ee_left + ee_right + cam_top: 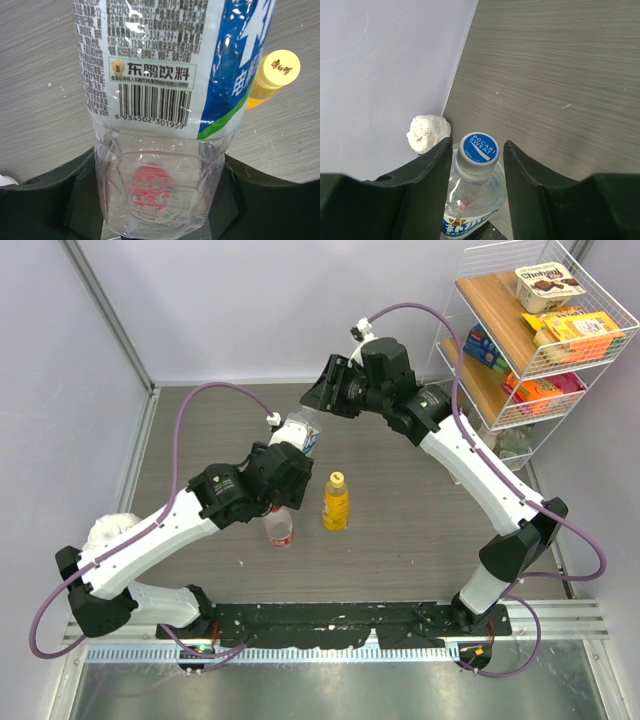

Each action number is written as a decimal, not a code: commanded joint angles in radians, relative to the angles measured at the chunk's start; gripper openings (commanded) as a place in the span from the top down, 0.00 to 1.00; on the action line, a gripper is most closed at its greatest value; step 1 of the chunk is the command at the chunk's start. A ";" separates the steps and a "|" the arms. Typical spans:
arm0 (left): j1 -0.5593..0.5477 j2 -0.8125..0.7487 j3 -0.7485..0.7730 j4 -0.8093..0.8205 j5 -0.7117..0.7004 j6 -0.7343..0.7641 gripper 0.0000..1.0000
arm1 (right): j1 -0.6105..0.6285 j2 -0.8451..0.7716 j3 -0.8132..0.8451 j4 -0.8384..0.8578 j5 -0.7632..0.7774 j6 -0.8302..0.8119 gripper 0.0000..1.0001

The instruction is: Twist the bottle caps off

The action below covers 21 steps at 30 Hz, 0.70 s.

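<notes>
My left gripper (159,200) is shut on the base of the clear bottle with the blue-white label (160,75) and holds it tilted above the table (302,435). My right gripper (476,165) is open, its jaws on either side of that bottle's white-blue cap (478,152), with a gap on the right side. It sits by the bottle's top in the top view (322,405). The yellow-orange bottle (336,502) stands upright with its yellow cap (278,67) on. The red-label bottle (281,528) stands next to it, partly under my left gripper; its red cap shows blurred through the held bottle.
A crumpled white cloth (110,530) lies at the table's left edge by the wall, also in the right wrist view (427,132). A white wire rack (540,335) with snack boxes stands at the back right.
</notes>
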 commanded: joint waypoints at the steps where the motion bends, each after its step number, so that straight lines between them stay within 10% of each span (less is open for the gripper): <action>1: -0.004 -0.022 0.040 0.016 -0.027 -0.007 1.00 | 0.001 -0.003 -0.011 0.079 -0.053 0.029 0.54; 9: -0.009 -0.023 0.032 0.013 -0.022 -0.010 1.00 | -0.016 -0.048 -0.089 0.169 -0.089 0.072 0.97; 21: -0.015 -0.098 -0.014 0.101 0.065 -0.004 1.00 | -0.094 -0.177 -0.337 0.577 -0.336 0.191 0.98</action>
